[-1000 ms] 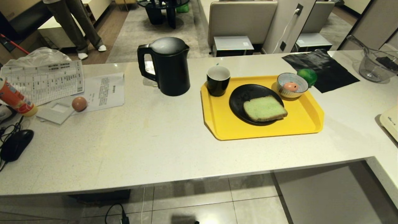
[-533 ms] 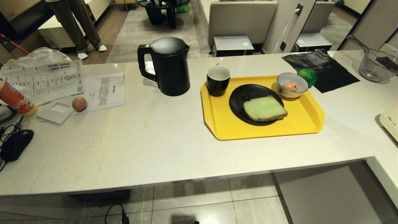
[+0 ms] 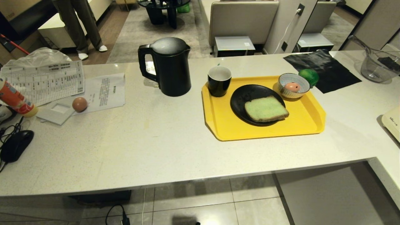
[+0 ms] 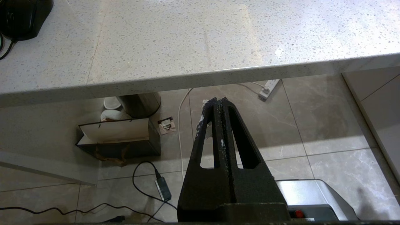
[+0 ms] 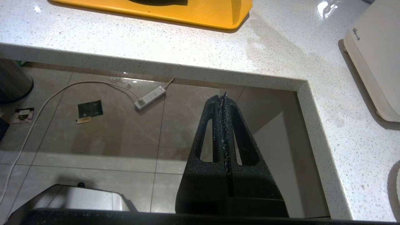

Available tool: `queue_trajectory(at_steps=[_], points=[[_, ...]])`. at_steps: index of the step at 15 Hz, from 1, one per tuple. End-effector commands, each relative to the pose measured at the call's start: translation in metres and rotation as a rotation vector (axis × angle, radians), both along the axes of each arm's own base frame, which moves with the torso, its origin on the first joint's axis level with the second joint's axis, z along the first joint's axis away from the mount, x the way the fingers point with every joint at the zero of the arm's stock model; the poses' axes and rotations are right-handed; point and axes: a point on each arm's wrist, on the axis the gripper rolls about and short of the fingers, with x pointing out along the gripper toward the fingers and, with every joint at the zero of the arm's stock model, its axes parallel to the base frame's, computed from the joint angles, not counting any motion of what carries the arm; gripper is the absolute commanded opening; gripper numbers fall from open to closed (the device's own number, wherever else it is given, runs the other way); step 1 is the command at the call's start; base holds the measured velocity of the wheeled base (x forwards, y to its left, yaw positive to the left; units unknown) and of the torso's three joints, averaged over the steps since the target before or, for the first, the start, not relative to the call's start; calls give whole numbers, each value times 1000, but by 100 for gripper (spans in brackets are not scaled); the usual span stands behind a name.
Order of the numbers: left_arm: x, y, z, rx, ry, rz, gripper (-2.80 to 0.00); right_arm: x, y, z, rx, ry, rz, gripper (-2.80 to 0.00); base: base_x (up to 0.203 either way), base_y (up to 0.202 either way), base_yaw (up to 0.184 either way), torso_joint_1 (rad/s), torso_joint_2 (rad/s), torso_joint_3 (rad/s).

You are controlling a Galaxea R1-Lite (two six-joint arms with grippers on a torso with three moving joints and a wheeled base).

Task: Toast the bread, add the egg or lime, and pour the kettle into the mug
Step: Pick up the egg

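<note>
The pale green bread [image 3: 266, 109] lies on a black plate [image 3: 247, 95] on the yellow tray [image 3: 304, 120]. A small black mug [image 3: 219, 81] stands at the tray's far left corner. A striped bowl [image 3: 293, 85] holds an egg [image 3: 292, 87], and the lime [image 3: 308, 76] sits just behind it. The tall black kettle [image 3: 167, 66] stands on the counter left of the tray. A second egg [image 3: 79, 104] rests on papers at the left. My left gripper [image 4: 217, 100] and right gripper [image 5: 222, 97] are both shut and empty, parked below the counter's front edge, out of the head view.
Papers [image 3: 47, 82], a tube [image 3: 15, 100] and a computer mouse [image 3: 16, 145] crowd the counter's left end. A black sheet [image 3: 325, 67] and a glass jug [image 3: 376, 64] lie at the far right; a white appliance [image 5: 373, 56] stands on the right wing. A person's legs [image 3: 76, 25] show behind.
The person behind the counter has shifted a little. Nothing on the counter and neither arm has moved.
</note>
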Motion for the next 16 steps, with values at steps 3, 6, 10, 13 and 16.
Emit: queue_trajectory(at_steps=[3,6,10,13,16], points=[[0,0,0,0,3,1,-280,2,0,-7,18,26,2,-280,0,0,0,0,0,0],[0,0,0,0,1,1,-280,2,0,-10,56,53,3,-280,0,0,0,0,0,0],[0,0,0,0,1,0,-280,2,0,-10,89,55,5,-280,0,0,0,0,0,0],[0,0,0,0,2,0,-280,2,0,-10,104,55,4,-280,0,0,0,0,0,0],[0,0,0,0,1,1,-280,2,0,-10,101,53,4,-280,0,0,0,0,0,0]])
